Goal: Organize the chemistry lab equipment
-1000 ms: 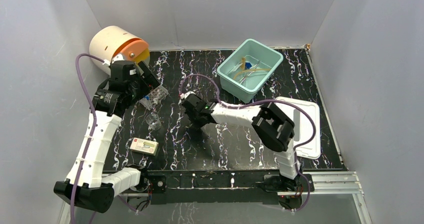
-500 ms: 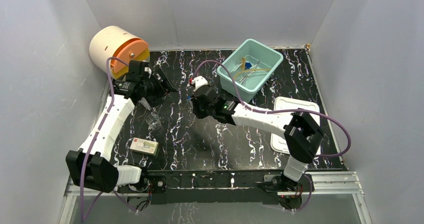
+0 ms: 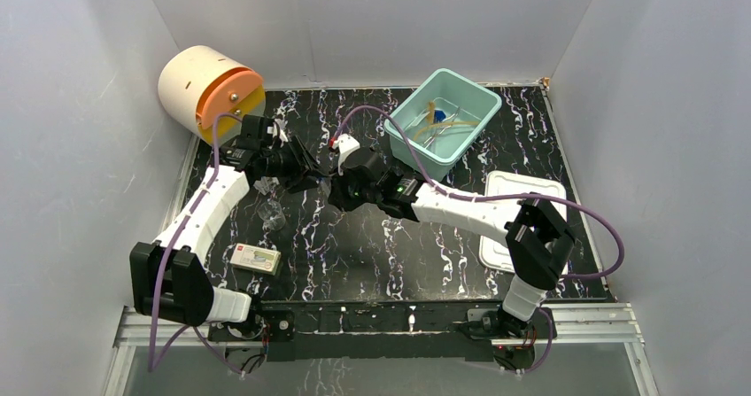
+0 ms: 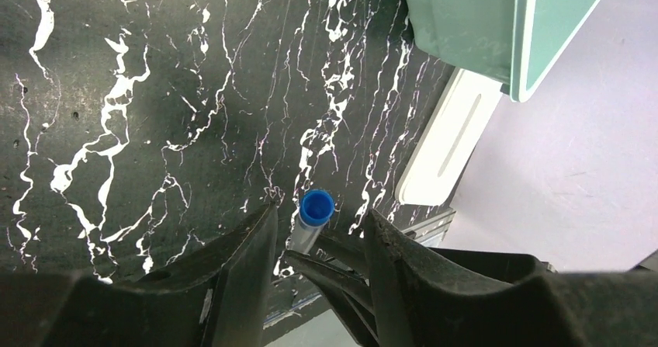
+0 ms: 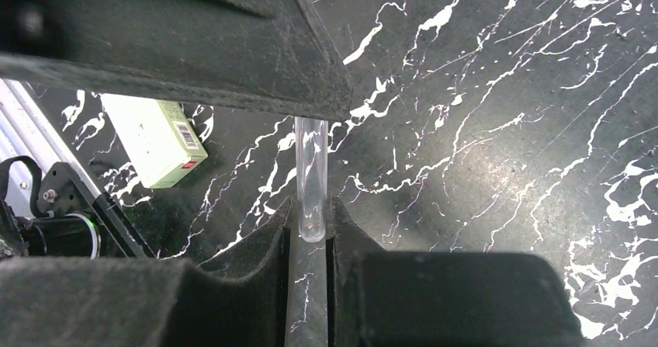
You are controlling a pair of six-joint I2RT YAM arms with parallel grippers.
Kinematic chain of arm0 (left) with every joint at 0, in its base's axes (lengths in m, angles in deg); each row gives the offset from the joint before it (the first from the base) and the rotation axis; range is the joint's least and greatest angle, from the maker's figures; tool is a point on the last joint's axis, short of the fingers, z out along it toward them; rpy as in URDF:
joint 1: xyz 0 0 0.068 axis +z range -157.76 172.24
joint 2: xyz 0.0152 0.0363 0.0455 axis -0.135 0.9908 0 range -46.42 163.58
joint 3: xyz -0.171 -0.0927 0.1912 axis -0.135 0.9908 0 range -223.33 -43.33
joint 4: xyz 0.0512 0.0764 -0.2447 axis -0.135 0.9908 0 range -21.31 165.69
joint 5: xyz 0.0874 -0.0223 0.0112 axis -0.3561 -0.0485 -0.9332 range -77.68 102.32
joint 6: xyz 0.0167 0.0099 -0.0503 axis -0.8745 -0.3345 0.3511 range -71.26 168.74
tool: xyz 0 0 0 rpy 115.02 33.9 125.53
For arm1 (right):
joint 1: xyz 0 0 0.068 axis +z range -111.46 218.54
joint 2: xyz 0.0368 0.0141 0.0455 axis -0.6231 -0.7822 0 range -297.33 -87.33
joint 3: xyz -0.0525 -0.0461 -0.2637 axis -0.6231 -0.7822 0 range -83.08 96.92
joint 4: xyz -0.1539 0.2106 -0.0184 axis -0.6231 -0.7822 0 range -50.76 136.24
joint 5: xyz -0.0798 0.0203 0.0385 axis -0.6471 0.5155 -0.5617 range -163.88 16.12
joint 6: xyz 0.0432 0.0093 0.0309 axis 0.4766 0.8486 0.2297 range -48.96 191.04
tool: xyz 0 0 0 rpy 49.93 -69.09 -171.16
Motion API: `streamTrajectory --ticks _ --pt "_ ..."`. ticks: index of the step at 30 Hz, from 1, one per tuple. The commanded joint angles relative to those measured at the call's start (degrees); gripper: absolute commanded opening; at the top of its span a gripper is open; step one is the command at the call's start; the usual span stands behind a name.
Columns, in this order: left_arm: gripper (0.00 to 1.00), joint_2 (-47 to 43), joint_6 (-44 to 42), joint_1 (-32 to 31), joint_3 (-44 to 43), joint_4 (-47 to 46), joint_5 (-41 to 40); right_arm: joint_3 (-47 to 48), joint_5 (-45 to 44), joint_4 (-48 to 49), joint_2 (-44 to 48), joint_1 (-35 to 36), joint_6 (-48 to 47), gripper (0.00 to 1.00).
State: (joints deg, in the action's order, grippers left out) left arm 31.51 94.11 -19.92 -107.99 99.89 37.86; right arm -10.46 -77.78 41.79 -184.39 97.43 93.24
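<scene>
Left of the teal tub (image 3: 412, 102), your right gripper (image 5: 312, 219) pinches the tube (image 5: 312, 168) endwise; the spread left gripper (image 4: 320, 215) could knock it loose.

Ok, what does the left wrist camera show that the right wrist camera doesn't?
Only the left wrist view shows the blue cap on the clear tube, a corner of the teal tub and the white slotted lid, with the left fingers spread either side of the cap. Only the right wrist view shows the white packet. Both show the tube itself and the black marbled table.
</scene>
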Motion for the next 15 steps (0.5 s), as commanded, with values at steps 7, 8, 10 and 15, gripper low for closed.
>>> streamTrajectory --ticks 7,8,10,15 --pt "0.29 -0.50 -1.81 0.21 -0.16 0.76 1.39 2.24 2.67 2.98 0.05 0.17 -1.78 0.22" --pt "0.29 -0.42 -2.01 0.21 -0.43 0.97 1.37 2.26 2.67 2.83 -0.06 0.17 -1.96 0.22" --pt "0.23 -0.48 -2.21 0.21 -0.59 1.30 1.52 2.44 2.42 2.56 -0.39 0.17 -2.24 0.22" --pt "0.08 -1.21 -3.45 0.21 -1.18 1.28 0.60 3.24 2.03 2.05 -1.01 0.17 -2.21 0.27"
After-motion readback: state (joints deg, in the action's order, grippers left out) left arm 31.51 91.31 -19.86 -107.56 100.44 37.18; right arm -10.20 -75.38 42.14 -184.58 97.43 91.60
